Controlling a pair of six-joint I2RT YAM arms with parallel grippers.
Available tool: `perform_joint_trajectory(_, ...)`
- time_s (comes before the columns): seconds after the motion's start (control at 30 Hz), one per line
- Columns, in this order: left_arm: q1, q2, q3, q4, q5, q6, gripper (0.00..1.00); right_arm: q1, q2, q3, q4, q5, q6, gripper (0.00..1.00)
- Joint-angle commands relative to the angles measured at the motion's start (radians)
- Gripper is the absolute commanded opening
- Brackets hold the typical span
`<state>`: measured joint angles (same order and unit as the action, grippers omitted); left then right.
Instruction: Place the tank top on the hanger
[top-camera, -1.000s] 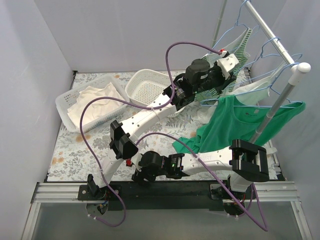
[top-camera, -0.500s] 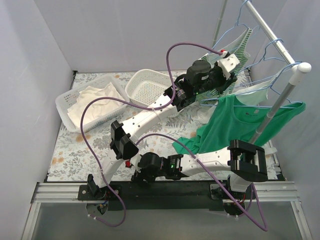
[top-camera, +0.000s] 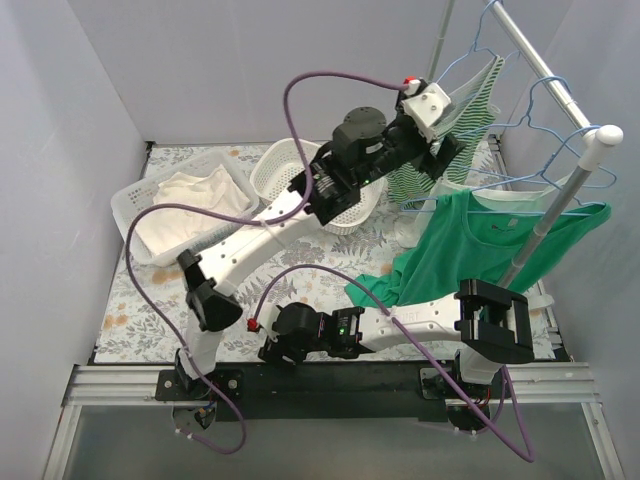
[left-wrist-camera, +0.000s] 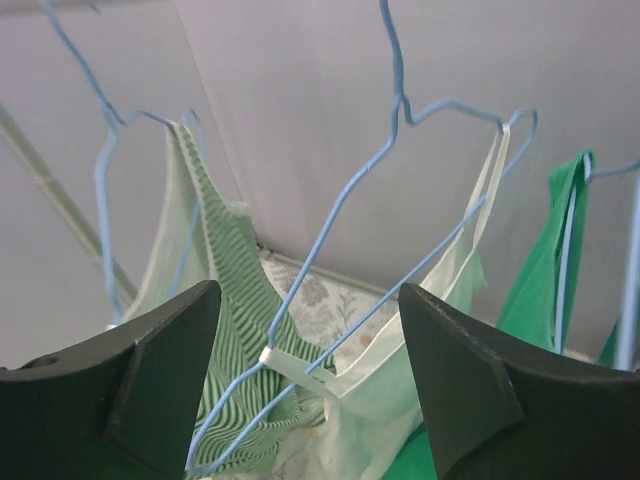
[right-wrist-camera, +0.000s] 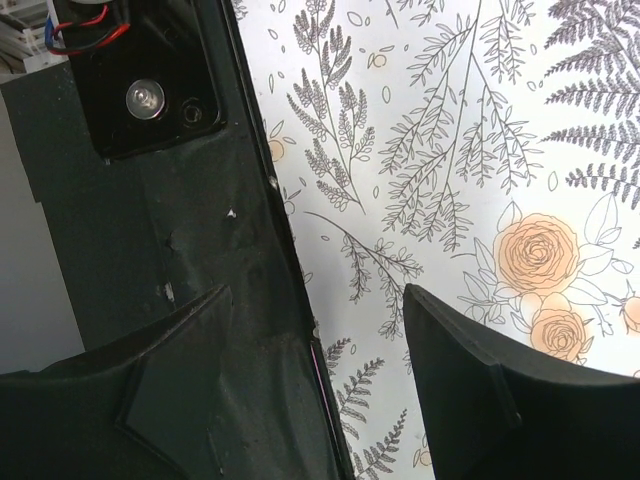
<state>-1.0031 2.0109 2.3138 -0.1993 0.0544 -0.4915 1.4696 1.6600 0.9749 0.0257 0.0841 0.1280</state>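
Table: floral cloth, walls on the left, far and right sides. Open room is near-left, between the white baskets and the arm bases. The right side is crowded: the clothes rack slants from far to near-right, and the green top hangs off it and spills onto the table. Left arm is stretched far-right, with the left gripper up against the striped top, tight to the rack. Right arm is folded low along the near edge, right gripper just over the table.

Left wrist view only: left gripper fingers wide apart, holding nothing. The hanger hangs between them with the tank top on it. One strap is over the hanger's right shoulder, and a white strap crosses the lower wire. The top view shows the tank top only as a white strip between the striped and green tops.

Right wrist view only: right gripper fingers apart, empty, over the black base plate edge and the floral cloth.
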Motion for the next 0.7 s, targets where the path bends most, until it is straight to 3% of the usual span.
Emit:
perform_joint_trajectory(0.0,0.015,-0.24,-0.151,0.046,-0.09,-0.035,0.77,0.006,-0.003,0.048,0.016,0.037,-0.008,0.77)
perform_joint_trajectory(0.17,0.043,-0.501,-0.41,0.055,-0.238,-0.131,0.79,0.006,-0.046,0.038,0.016,0.123,-0.005,0.77)
perform_joint_trajectory(0.27,0.07,-0.695,-0.641,0.06,-0.309,-0.238,0.82,0.006,-0.094,0.013,0.022,0.187,-0.001,0.77)
perform_joint_trajectory(0.43,0.093,-0.909,-0.926,-0.072,-0.427,-0.387,0.85,0.006,-0.183,-0.06,0.051,0.308,0.041,0.78)
perform_joint_trajectory(0.67,0.106,-1.124,-1.247,-0.193,-0.462,-0.602,0.87,-0.003,-0.328,-0.177,0.091,0.495,0.104,0.81)
